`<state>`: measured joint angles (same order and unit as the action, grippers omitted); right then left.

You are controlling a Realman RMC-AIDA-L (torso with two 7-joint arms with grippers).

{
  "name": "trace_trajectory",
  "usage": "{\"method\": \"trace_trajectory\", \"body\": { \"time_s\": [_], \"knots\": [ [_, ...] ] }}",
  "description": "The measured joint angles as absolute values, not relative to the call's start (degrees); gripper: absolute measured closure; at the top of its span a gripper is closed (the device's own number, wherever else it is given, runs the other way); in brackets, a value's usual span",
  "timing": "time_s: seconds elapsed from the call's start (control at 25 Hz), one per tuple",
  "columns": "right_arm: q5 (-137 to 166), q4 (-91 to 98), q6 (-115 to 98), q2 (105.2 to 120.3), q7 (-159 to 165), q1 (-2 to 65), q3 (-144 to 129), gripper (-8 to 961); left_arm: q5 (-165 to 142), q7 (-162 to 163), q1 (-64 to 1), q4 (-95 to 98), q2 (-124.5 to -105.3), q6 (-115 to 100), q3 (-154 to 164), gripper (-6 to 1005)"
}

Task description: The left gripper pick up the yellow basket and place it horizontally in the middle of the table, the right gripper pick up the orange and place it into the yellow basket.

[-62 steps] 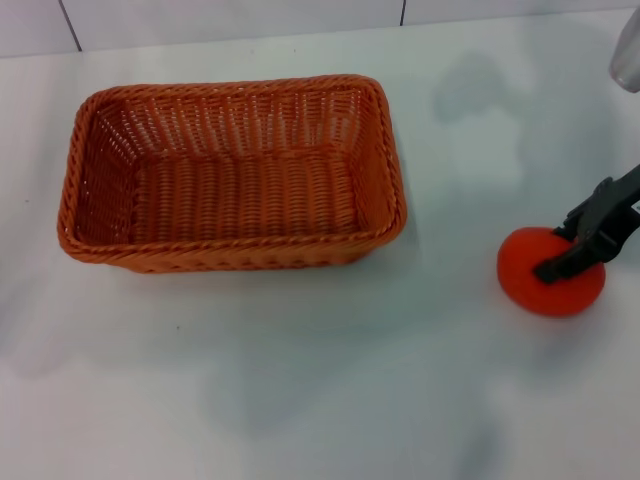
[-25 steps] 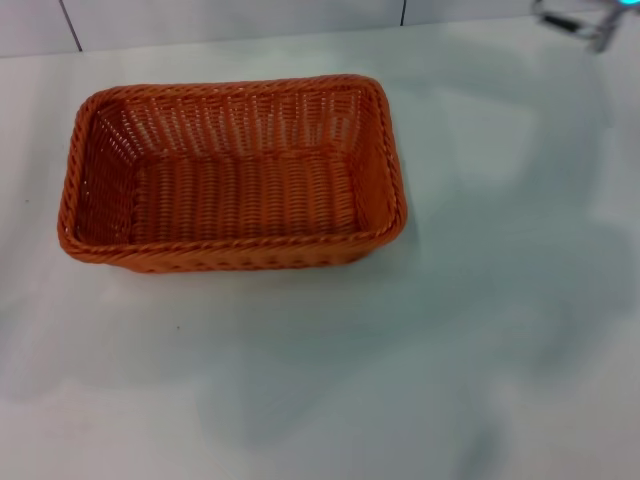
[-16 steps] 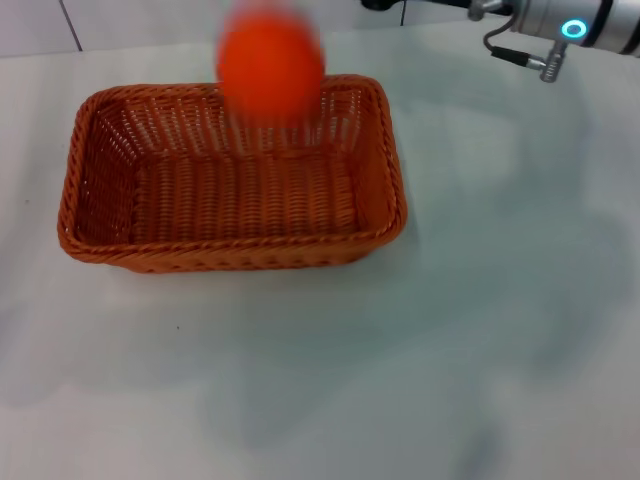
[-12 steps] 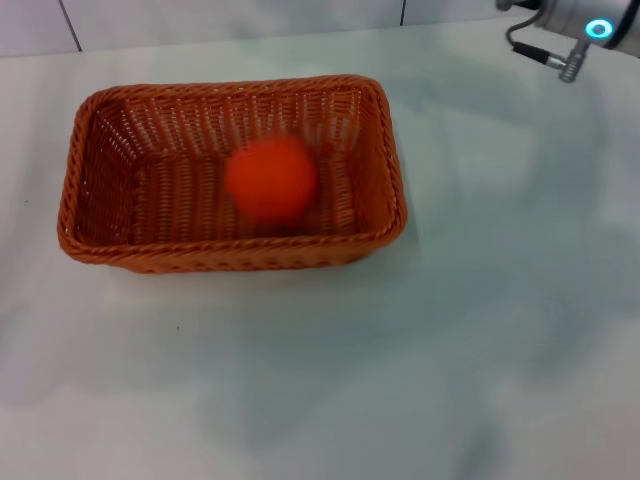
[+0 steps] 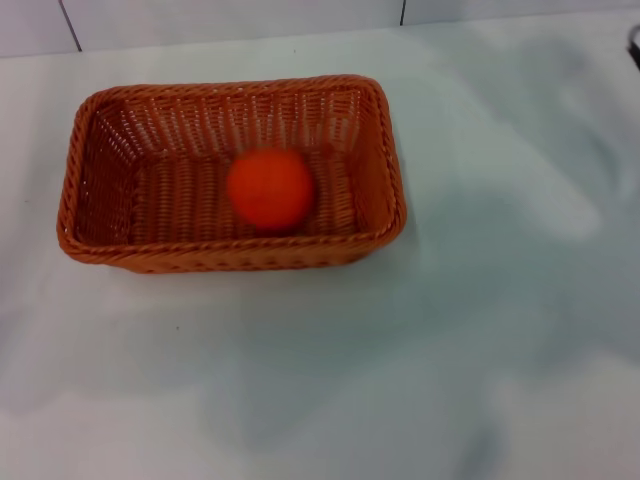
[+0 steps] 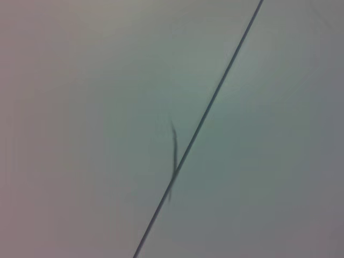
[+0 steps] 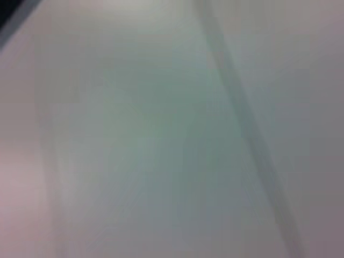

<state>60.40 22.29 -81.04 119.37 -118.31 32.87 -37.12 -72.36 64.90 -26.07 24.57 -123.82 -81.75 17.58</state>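
Note:
The orange-brown woven basket (image 5: 90, 160) lies lengthwise across the left-middle of the white table (image 5: 420, 350) in the head view. The orange (image 5: 270, 189) rests inside it on the basket floor, a little right of centre. Neither gripper shows in the head view; only a dark sliver of the right arm (image 5: 635, 45) is at the far right edge. The left wrist view shows only a pale surface with a thin dark line (image 6: 199, 126). The right wrist view shows only a blurred pale surface.
A wall with tile seams (image 5: 403, 12) runs along the table's far edge. Bare white tabletop lies in front of and to the right of the basket.
The right gripper lifted the orange from the right of the table and tossed it toward the basket. The orange fell into the basket and settled; the right arm withdrew out of view.

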Motion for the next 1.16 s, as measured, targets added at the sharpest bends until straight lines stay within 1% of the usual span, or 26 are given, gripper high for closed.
{"method": "trace_trajectory", "body": {
  "time_s": [0.32, 0.6, 0.8, 1.16],
  "knots": [
    [50.6, 14.0, -78.6, 119.49, -133.6, 32.0, -33.7, 21, -70.1, 60.8, -26.1, 21.6, -123.89, -84.3, 17.5, 264],
    [49.8, 12.0, -76.9, 119.53, -144.3, 32.4, -31.9, 31, -61.0, 37.1, -26.7, 10.1, -124.05, -92.7, 17.4, 266],
    [49.7, 11.7, -74.4, 119.53, -145.5, 32.8, -30.4, 31, -59.9, 24.0, -27.6, 4.7, -124.39, -95.3, 17.0, 265],
    [49.7, 11.7, -73.3, 119.53, -145.6, 33.4, -29.5, 31, -59.8, 22.3, -27.8, 2.3, -124.47, -96.0, 16.8, 264]
  ]
}}
